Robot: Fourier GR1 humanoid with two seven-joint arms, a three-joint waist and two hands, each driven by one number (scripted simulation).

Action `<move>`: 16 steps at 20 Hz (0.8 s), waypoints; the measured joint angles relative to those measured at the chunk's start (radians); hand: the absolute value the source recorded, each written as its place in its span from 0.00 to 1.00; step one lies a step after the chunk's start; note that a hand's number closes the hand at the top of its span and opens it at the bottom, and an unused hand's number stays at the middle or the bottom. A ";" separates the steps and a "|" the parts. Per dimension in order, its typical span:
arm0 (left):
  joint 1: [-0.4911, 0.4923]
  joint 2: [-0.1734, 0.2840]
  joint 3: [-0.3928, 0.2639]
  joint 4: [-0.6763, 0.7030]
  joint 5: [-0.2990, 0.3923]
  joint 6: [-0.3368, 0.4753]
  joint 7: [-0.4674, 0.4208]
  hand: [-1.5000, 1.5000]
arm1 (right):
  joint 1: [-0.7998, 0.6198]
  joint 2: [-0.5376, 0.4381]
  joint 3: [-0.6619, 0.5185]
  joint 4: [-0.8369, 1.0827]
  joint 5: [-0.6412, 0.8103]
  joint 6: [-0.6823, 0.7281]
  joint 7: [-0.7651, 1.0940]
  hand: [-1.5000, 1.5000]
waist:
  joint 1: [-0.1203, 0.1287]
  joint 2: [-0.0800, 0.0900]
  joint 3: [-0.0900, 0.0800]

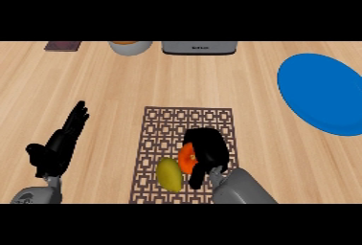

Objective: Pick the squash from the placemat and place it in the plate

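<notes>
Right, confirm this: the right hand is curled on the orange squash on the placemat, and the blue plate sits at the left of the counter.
Wrong side: the head view shows the blue plate at the counter's right. The rest holds: the right hand curls on the orange squash on the placemat.

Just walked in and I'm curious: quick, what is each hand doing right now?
Left hand: open, fingers straight, holding nothing, resting beside the placemat.
Right hand: curled round an orange item, apparently the squash, on the placemat.
</notes>
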 measured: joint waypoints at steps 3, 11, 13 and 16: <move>0.008 -0.003 0.003 -0.027 -0.003 -0.002 0.017 0.50 | -0.003 -0.003 0.021 -0.023 0.058 -0.025 -0.003 1.00 | -0.001 0.001 0.000; 0.061 -0.005 0.045 -0.029 0.005 0.036 0.006 0.50 | 0.147 -0.457 -0.309 -0.072 -0.039 -0.128 -0.199 1.00 | -0.105 0.000 0.009; 0.074 -0.004 0.055 -0.031 0.010 0.039 0.003 0.50 | 0.180 -0.554 -0.408 -0.058 -0.099 -0.145 -0.279 1.00 | -0.120 -0.001 0.011; 0.096 -0.001 0.061 -0.036 0.014 0.035 -0.010 0.50 | 0.230 -0.690 -0.553 -0.017 -0.208 -0.146 -0.432 1.00 | -0.118 -0.001 0.011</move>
